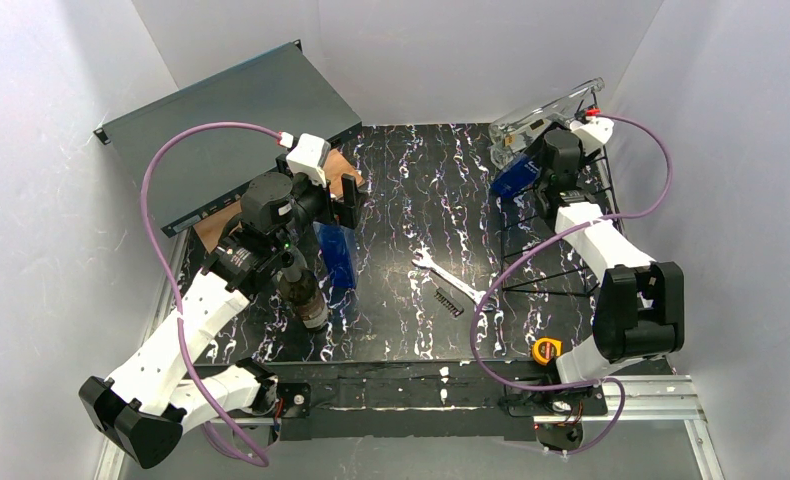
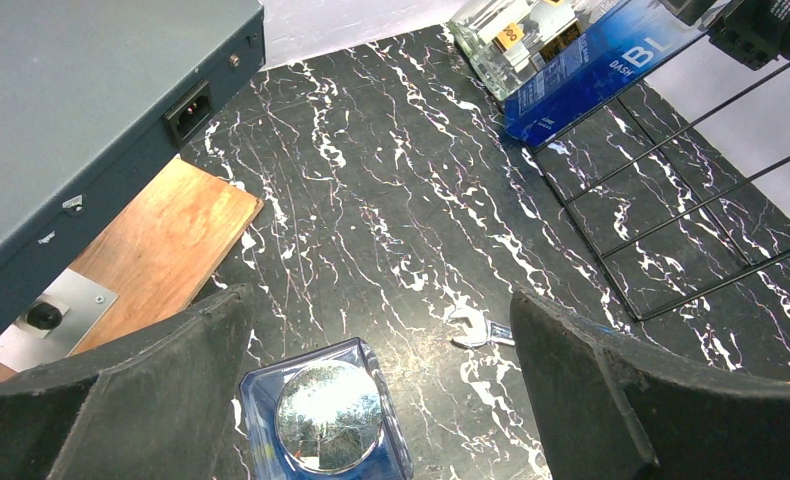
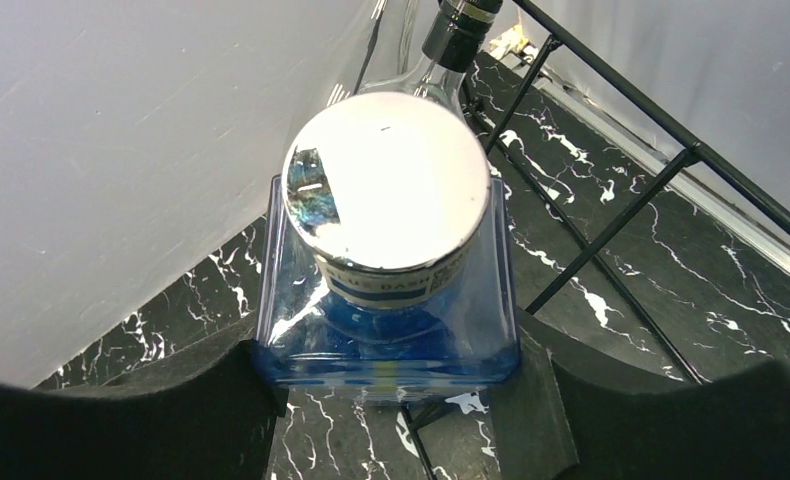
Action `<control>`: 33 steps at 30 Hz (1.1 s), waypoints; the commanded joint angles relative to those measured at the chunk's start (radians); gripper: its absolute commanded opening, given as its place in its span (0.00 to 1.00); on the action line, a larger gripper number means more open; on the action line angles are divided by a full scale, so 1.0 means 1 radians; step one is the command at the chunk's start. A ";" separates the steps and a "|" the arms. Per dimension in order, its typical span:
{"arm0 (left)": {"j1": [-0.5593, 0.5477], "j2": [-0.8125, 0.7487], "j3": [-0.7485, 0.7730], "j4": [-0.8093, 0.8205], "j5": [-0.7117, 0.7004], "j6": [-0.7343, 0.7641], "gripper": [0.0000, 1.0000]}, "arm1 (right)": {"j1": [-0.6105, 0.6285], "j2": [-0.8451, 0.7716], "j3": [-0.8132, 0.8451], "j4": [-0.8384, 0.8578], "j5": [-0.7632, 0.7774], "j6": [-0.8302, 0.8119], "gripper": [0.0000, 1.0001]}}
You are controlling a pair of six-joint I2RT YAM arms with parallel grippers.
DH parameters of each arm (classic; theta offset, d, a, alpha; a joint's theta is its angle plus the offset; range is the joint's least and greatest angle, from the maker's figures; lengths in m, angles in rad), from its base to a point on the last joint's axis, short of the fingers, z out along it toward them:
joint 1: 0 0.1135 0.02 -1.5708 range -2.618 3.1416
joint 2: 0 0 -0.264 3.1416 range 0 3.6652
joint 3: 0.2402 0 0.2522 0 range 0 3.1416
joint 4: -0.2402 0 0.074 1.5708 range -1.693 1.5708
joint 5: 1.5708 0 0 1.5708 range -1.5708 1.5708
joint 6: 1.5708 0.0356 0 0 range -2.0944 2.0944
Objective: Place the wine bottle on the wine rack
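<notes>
The blue square glass wine bottle with a round silver cap [image 3: 388, 300] is lying in the upper right of the overhead view, at the far end of the black thin-wire wine rack [image 3: 611, 232], just beside a clear glass bottle [image 1: 543, 114]. The right gripper [image 3: 396, 390] is clamping its two flat sides. The left gripper [image 2: 381, 350] is hovering, fingers spread wide, over a second blue square bottle [image 2: 328, 415] that is standing left of centre on the black marbled table [image 1: 411, 200].

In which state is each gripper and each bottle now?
left gripper: open, above left blue bottle.
right gripper: shut on right blue bottle.
left blue bottle: capped, upright on table.
right blue bottle: capped, held at wine rack.
clear bottle: capped, lying on wine rack.
dark bottle: on table, pose unclear.
</notes>
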 commanded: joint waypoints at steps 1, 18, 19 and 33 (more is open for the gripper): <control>-0.004 -0.015 0.037 0.003 0.008 -0.004 0.99 | -0.021 0.008 -0.047 -0.024 -0.093 0.015 0.10; -0.003 -0.007 0.038 0.005 0.013 -0.006 0.99 | -0.208 0.032 -0.047 0.021 -0.337 -0.147 0.33; -0.003 -0.006 0.037 0.005 0.013 -0.007 0.99 | -0.215 0.039 -0.038 0.011 -0.346 -0.154 0.35; -0.003 0.009 0.039 0.004 0.022 -0.014 0.99 | -0.278 0.111 0.004 0.008 -0.405 -0.195 0.53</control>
